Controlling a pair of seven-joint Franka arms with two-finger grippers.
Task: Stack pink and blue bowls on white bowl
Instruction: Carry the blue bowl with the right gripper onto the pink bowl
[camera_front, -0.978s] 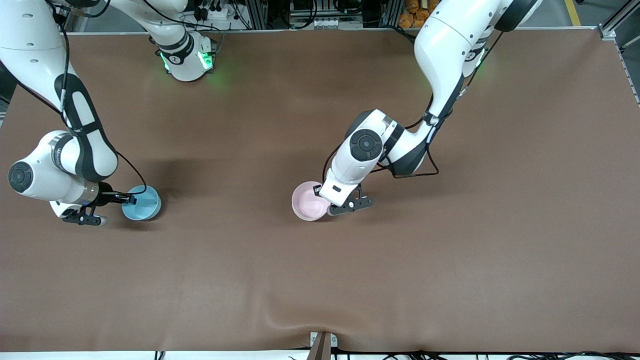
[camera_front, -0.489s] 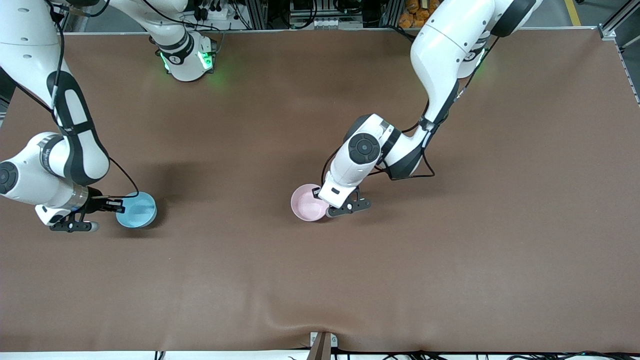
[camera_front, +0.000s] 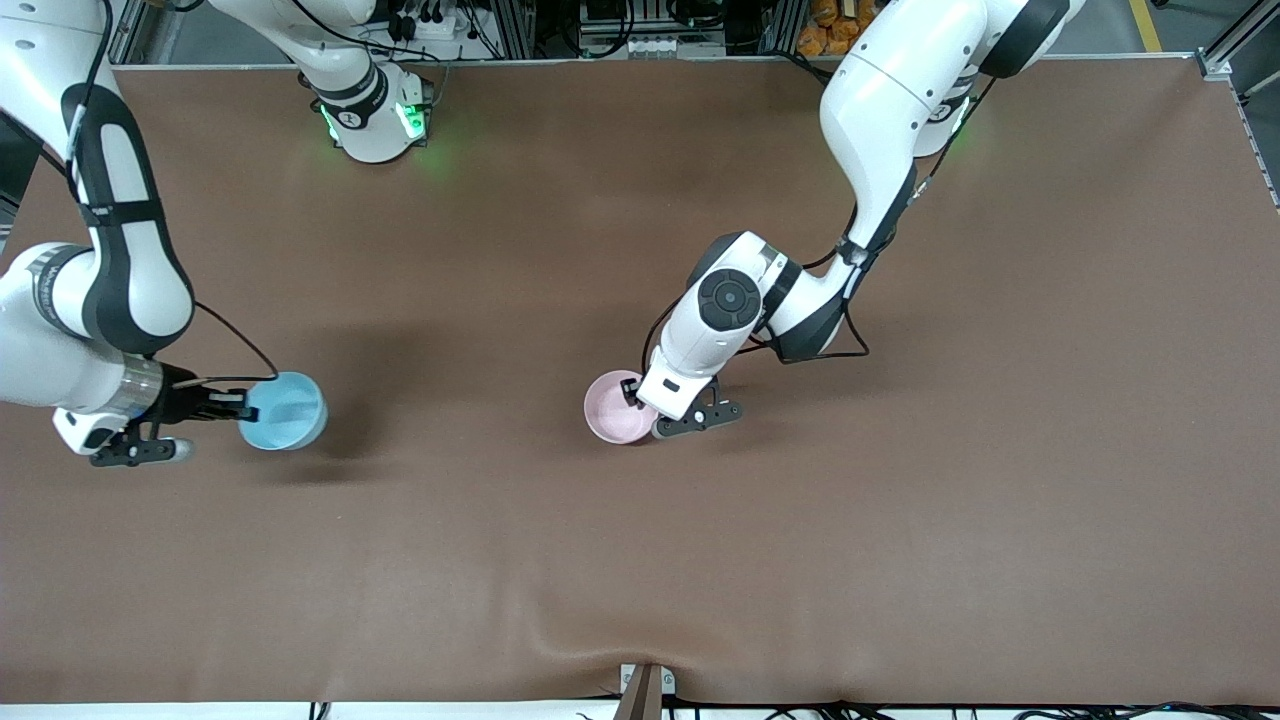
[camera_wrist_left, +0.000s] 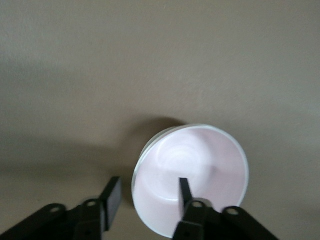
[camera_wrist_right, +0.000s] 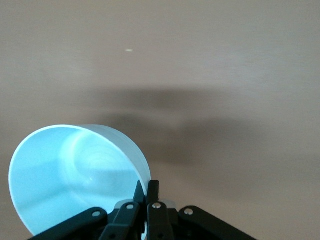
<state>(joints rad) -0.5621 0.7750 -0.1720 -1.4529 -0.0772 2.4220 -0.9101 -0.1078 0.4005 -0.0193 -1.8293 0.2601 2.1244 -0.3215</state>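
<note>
The right gripper has its fingers pinched on the rim of the smooth sky-blue round bowl, lifted over the right arm's end of the brown bench. The left gripper straddles the rim of the pale pink round bowl mid-bench, fingers apart, one inside.

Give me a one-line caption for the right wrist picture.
Right gripper pinches the rim of the light blue bowl, lifted above the brown table.
</note>
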